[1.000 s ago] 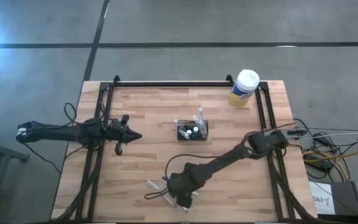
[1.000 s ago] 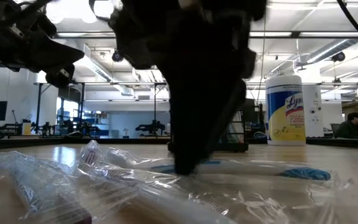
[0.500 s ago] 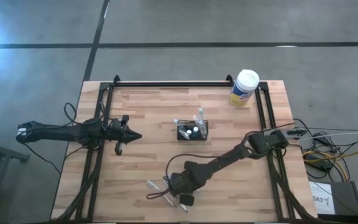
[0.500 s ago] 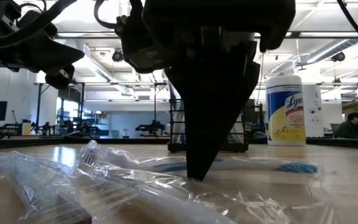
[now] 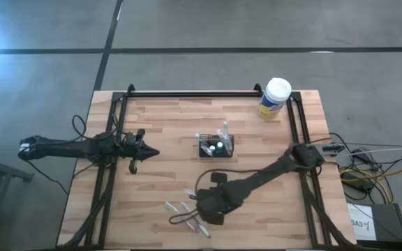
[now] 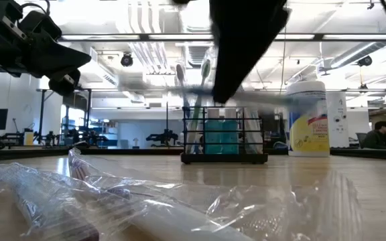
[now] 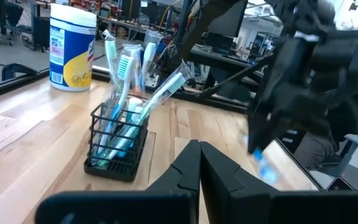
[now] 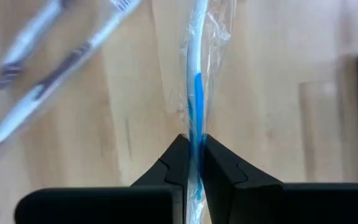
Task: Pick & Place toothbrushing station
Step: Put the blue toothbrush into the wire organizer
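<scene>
The toothbrushing station (image 5: 217, 146) is a small black wire caddy holding several toothbrushes; it stands at the table's middle and also shows in the low view (image 6: 223, 137) and the left wrist view (image 7: 117, 140). My right gripper (image 5: 202, 203) (image 8: 196, 140) is near the front edge, shut on a plastic-wrapped white and blue toothbrush (image 8: 196, 93). Two more wrapped toothbrushes (image 5: 183, 215) (image 8: 61, 56) lie on the table beside it. My left gripper (image 5: 153, 153) (image 7: 199, 146) waits shut at the left, pointing toward the caddy. My right gripper pinches the wrapped toothbrush between its two fingers at the blue part of the handle (image 8: 196, 124), plastic wrap included. The fingers come from above, pointing down, and lie across the brush. The brush is lifted clear of the table and shows roughly level in the low view (image 6: 260, 94).
A yellow canister with a white lid (image 5: 274, 99) stands at the far right corner. Crumpled clear wrapping (image 6: 112, 201) lies near the front edge. A black frame (image 5: 194, 93) runs along the table's far side and down both sides.
My right gripper has shut on the wrapped blue toothbrush and risen with it, shifting a little toward the far edge. The brush has gone from lying on the table to hanging clear above it. The other wrapped brushes stay on the table.
</scene>
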Controlling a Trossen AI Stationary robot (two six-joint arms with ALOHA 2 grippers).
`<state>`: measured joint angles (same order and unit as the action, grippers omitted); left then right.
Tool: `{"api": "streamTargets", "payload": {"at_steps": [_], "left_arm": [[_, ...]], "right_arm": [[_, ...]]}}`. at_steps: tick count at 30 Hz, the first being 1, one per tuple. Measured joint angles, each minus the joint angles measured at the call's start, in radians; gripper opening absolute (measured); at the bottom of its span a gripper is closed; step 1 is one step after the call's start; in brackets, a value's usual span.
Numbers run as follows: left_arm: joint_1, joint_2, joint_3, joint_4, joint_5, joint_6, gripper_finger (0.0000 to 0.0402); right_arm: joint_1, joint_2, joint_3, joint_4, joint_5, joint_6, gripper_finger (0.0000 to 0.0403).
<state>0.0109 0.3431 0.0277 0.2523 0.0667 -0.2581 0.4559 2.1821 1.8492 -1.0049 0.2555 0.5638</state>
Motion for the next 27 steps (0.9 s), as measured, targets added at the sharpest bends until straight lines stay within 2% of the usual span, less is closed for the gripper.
{"api": "streamTargets", "payload": {"at_steps": [4,7,11,16,19,23,27], "left_arm": [[0.000,0.001,0.000,-0.001,0.000,0.005,0.0007],[0.000,0.002,0.000,-0.008,-0.001,0.005,0.0007],[0.000,0.001,0.000,-0.008,0.000,0.010,0.0007],[0.000,0.000,0.000,-0.007,0.000,0.023,0.0007],[0.000,0.000,0.000,-0.003,0.000,0.045,0.0007],[0.000,0.000,0.000,-0.004,0.027,0.047,0.0007],[-0.001,0.000,0.000,-0.006,0.058,0.035,0.0007]], "right_arm": [[0.038,-0.136,-0.086,0.071,0.086,-0.037,0.0020],[0.060,-0.284,-0.215,0.237,0.141,-0.098,0.0020],[0.089,-0.491,-0.469,0.499,0.198,-0.185,0.0019],[0.129,-0.697,-0.782,0.913,0.246,-0.311,0.0019],[0.154,-0.771,-0.943,1.115,0.256,-0.395,0.0019],[0.176,-0.824,-1.097,1.358,0.324,-0.433,0.0019],[0.174,-0.872,-1.178,1.406,0.357,-0.474,0.0019]]}}
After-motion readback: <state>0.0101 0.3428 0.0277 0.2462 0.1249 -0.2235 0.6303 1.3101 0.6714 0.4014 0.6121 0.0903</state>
